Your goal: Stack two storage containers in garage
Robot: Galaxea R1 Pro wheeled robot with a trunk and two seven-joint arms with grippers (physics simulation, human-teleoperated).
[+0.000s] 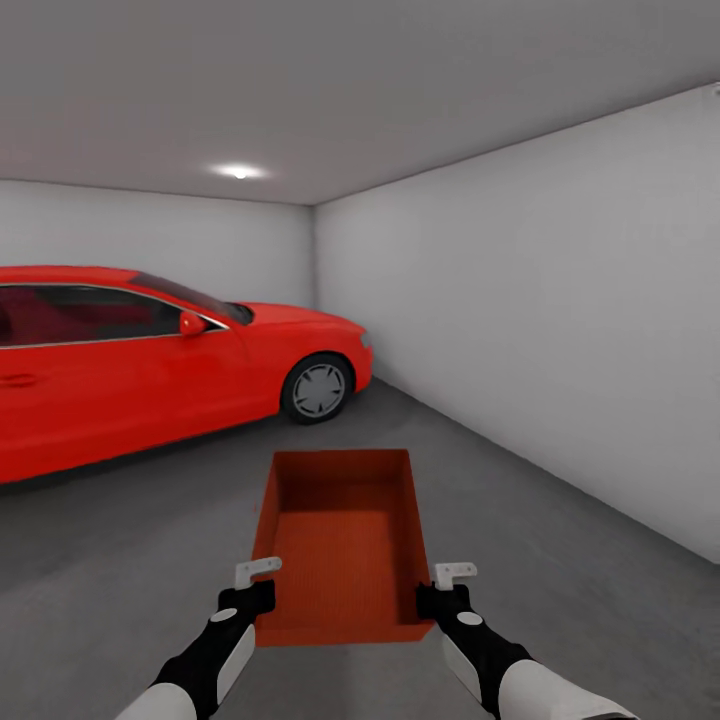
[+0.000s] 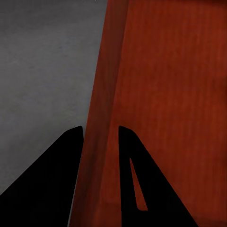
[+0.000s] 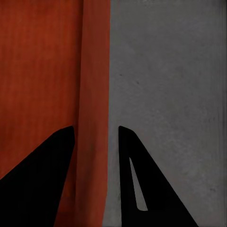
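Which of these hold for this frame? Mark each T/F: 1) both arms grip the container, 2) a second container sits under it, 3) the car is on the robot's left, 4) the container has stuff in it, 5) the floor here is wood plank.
1. Both arms grip the storage container: true. The left gripper and the right gripper each have their jaws either side of a long side wall.
2. A second container sits under it: false. Only dark grey floor shows around and below it.
3. The red car is on the robot's left: true.
4. The container holds items: false. Its inside is bare.
5. The floor is wood plank: false. It is rough, grey, concrete-like.
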